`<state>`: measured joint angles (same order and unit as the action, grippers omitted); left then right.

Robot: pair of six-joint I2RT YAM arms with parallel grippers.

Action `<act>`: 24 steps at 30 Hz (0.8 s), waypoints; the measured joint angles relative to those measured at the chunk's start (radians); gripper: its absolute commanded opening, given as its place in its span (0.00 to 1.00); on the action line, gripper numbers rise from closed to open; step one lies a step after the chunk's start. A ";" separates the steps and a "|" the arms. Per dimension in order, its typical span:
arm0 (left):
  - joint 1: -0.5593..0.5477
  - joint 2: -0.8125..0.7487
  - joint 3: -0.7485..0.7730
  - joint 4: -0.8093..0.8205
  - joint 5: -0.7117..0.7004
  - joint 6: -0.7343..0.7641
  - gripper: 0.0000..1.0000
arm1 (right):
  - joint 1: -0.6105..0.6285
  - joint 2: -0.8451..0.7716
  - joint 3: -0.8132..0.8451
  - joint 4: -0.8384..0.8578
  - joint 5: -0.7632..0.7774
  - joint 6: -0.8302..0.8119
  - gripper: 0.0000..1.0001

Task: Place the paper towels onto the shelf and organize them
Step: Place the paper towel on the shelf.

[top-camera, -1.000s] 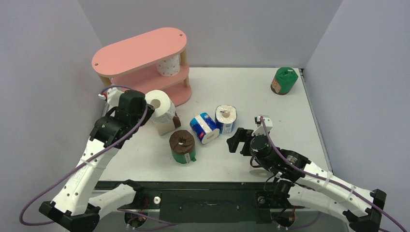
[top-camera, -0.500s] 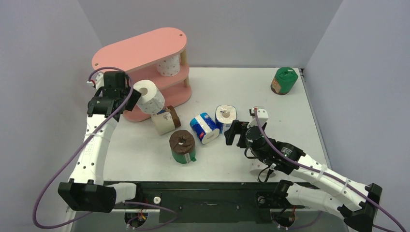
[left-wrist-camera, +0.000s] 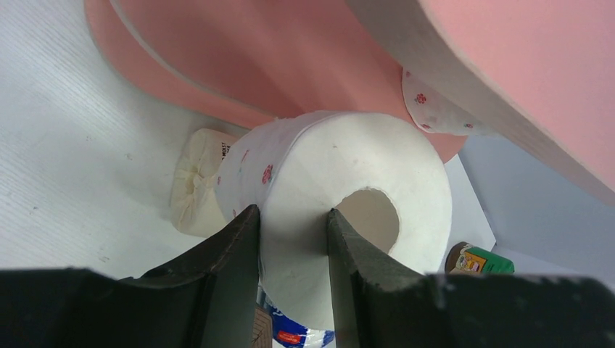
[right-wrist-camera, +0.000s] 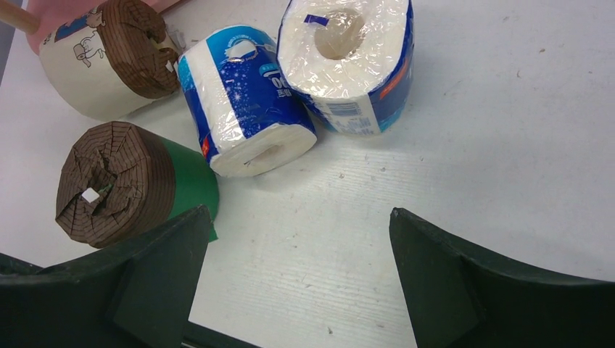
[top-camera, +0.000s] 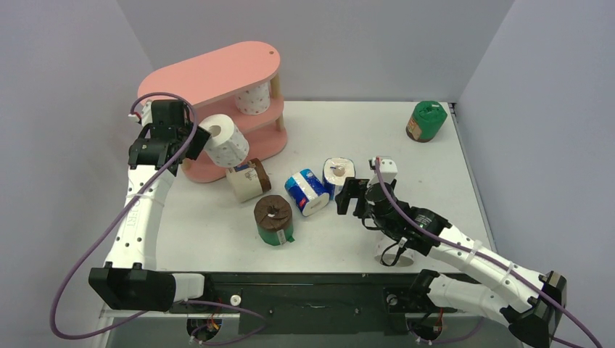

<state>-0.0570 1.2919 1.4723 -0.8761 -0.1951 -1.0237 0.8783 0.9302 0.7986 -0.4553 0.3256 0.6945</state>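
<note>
Top external view gives you the tally: one dotted roll (top-camera: 252, 98) stands on the middle board of the shelf (top-camera: 210, 76), and that is the only one stored. A second dotted roll (top-camera: 226, 143) is up off the desk (top-camera: 377, 138) in your left hand (top-camera: 197, 140), held against the shelf's near front at about middle-board height. Whether it is over a board yet, I cannot tell.

Six more rolls wait on the desk. A beige roll (top-camera: 245, 185) lies just at the shelf's foot, with a green-and-brown roll (top-camera: 273, 219) near of it. Right of those sit a tipped blue roll (top-camera: 306, 192) and an upright blue roll (top-camera: 339, 177), touching each other. A green roll (top-camera: 426, 120) sits well apart at the far right corner, and a white one is partly hidden under your right arm. So I judge you early in the job (one in, one on its way).

Left wrist view adds what the overhead cannot: the fingers (left-wrist-camera: 239, 239) are clenched narrow on the held roll's wall beside its core hole, with the shelf boards just ahead and above.

Right wrist view shows your right hand (top-camera: 351, 204) released. Its fingers stand wide with only bare desk between them, and both blue rolls lie just beyond. From above, that gap is hard to read.
</note>
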 measured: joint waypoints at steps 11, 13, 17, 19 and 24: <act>0.006 -0.003 0.093 0.006 -0.017 0.044 0.05 | -0.035 0.007 0.000 0.011 -0.032 -0.006 0.89; 0.014 -0.005 0.099 0.002 -0.017 0.053 0.05 | -0.041 0.011 0.000 0.014 -0.037 -0.006 0.89; 0.029 0.002 0.099 0.001 -0.017 0.064 0.05 | -0.050 0.012 0.000 0.014 -0.045 -0.006 0.89; 0.034 0.008 0.099 0.005 -0.017 0.064 0.05 | -0.054 0.012 0.000 0.014 -0.047 -0.006 0.89; 0.044 0.037 0.098 0.045 -0.018 0.057 0.05 | -0.063 0.012 0.000 0.014 -0.053 -0.010 0.89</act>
<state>-0.0132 1.3289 1.5703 -0.8314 -0.2134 -0.9665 0.8150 0.9424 0.7986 -0.4412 0.2722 0.6849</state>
